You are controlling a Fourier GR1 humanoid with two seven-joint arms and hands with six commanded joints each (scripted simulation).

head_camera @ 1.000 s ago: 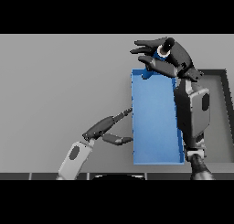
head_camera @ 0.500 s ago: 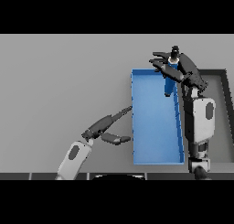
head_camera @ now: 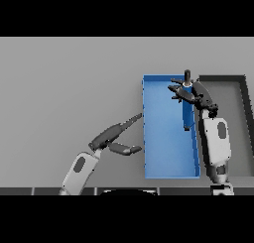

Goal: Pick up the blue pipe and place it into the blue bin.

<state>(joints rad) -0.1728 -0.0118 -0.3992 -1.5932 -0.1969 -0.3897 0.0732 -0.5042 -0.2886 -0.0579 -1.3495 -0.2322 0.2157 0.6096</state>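
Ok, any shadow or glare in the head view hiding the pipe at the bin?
Head view: flat, even light, no glare; the blue pipe blends into the blue bin, its lower end dark in shade; the right hand covers it just below its top; the left hand stays sharp.

— How much of the blue pipe [head_camera: 187, 108] shows?

— Only a strip below the right hand [head_camera: 191, 92] and the top end above it; the fingers cover the part between, so the grip itself cannot be made out.

— And the blue bin [head_camera: 163, 138]?

— Its right wall is partly hidden behind that hand.

— The dark tray [head_camera: 233, 113] beyond the hand?

— Partly covered by the arm.
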